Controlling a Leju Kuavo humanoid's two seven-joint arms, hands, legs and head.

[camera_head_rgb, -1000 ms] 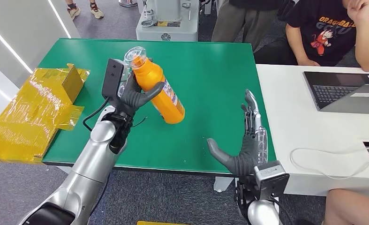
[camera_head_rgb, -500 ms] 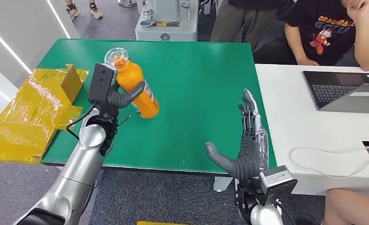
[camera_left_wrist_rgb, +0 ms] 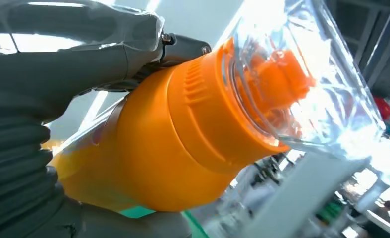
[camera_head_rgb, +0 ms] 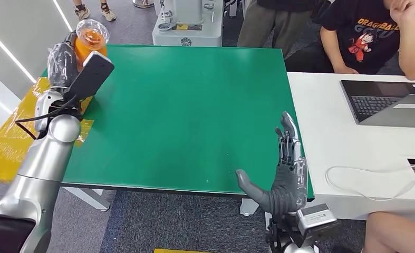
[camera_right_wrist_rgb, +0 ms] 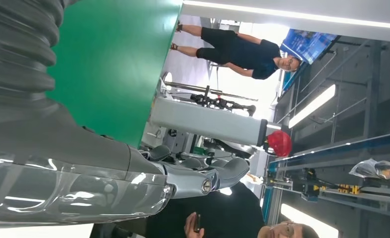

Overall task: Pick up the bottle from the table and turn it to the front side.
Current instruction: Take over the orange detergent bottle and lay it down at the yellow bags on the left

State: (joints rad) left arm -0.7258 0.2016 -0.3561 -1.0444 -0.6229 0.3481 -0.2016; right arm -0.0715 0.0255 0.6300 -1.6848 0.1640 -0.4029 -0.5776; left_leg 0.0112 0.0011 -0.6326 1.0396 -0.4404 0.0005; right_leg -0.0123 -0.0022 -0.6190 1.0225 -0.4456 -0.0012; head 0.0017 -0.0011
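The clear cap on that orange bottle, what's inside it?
Through the clear cap an orange spout shows on top of the orange bottle. The left hand wraps the bottle's body, so its label and lower part are covered.

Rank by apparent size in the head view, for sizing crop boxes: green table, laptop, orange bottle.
1. green table
2. laptop, partly cut by the frame edge
3. orange bottle, mostly hidden behind the left hand
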